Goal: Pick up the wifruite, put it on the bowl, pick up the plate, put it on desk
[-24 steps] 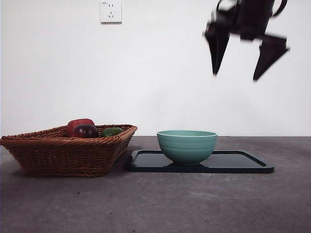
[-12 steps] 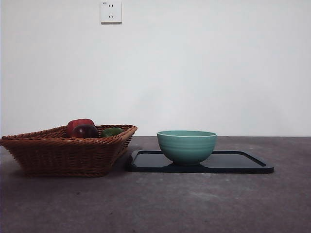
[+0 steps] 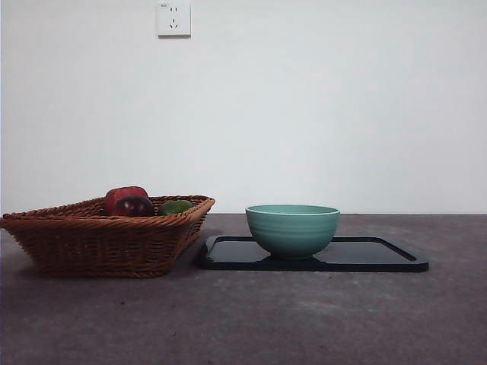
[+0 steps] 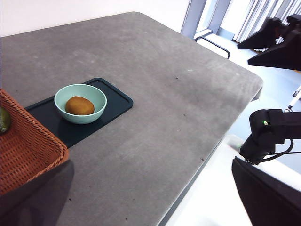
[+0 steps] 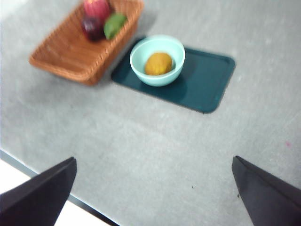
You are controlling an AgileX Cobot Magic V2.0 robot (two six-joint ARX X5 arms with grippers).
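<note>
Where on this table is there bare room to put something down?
The desk is bare in front of the tray and beyond its far end. It is crowded where the basket nearly meets the tray, which holds the bowl.

This looks like a robot test room or lab, not a home. A wide grey surface stands against a bare white wall that carries only a single power socket. Past the surface's far corner, the left wrist view shows a pale floor, tall window blinds and black arm hardware with cables and a small green light. A wicker basket of fruit and a black tray sit staged, with no household clutter.
</note>
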